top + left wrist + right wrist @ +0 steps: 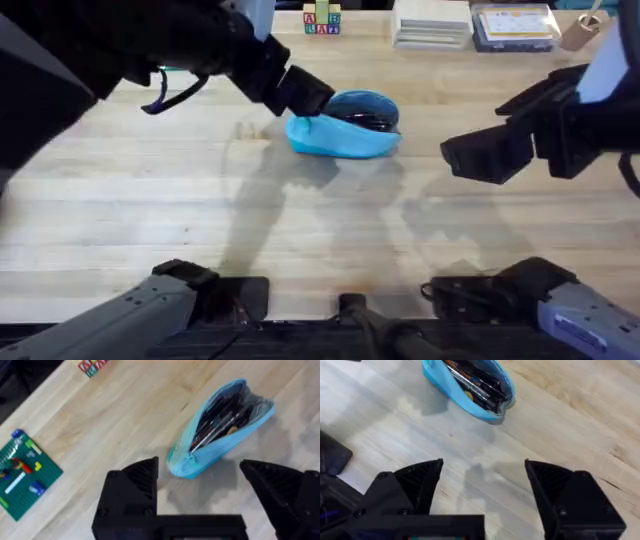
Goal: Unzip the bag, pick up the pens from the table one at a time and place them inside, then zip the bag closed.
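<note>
A light-blue pencil pouch (342, 131) is seen lying on the wooden table (200, 210), towards its far middle, with its zipper undone and its mouth gaping. Inside it, dark stick pens (220, 417) are packed lengthwise; how many cannot be told. The left gripper (200, 487) is held well above the table at the pouch's closed end, its black fingers spread wide and grasping nothing. The right gripper (482, 487) is held well apart from the pouch on the right side, likewise spread and empty, bare planks lying between its fingers. Lettered blocks (321, 18) and stacked boxes (432, 22) are placed along the table's far edge, and a green brick baseplate (22, 472) is seen in the left wrist view.
</note>
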You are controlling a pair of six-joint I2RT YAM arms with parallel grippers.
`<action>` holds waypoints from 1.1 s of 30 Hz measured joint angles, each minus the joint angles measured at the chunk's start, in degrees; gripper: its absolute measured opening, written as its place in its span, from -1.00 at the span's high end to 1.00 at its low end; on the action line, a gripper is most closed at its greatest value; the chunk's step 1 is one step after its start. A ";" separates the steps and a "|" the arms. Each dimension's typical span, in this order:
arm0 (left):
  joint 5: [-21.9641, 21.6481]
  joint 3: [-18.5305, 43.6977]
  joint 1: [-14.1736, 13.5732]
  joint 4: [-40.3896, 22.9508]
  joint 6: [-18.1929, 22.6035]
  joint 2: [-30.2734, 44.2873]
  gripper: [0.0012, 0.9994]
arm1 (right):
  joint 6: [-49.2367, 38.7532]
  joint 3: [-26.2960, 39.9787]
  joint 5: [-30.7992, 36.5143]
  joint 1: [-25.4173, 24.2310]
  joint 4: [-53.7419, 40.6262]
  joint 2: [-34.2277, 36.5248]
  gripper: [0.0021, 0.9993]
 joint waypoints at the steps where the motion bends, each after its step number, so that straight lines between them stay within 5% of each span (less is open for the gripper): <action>1: -0.47 0.00 0.00 -0.59 0.00 0.00 -0.99 | 0.00 0.00 -0.02 0.00 0.00 0.00 -1.00; 10: -2.19 0.00 0.34 -1.32 0.00 0.00 -0.99 | 0.00 0.00 0.00 0.00 0.00 0.20 -1.00; 14: -1.99 0.00 2.63 -1.35 0.00 0.00 -0.99 | 1.38 0.00 -0.02 0.00 0.02 1.13 -1.00; 24: 4.12 0.00 14.89 -5.31 3.55 0.00 -0.99 | 10.56 0.00 -0.02 1.75 2.17 2.32 -1.00; 33: 10.28 0.00 27.10 -8.45 11.03 0.00 -0.99 | 24.08 0.02 7.27 10.43 5.73 5.73 -1.00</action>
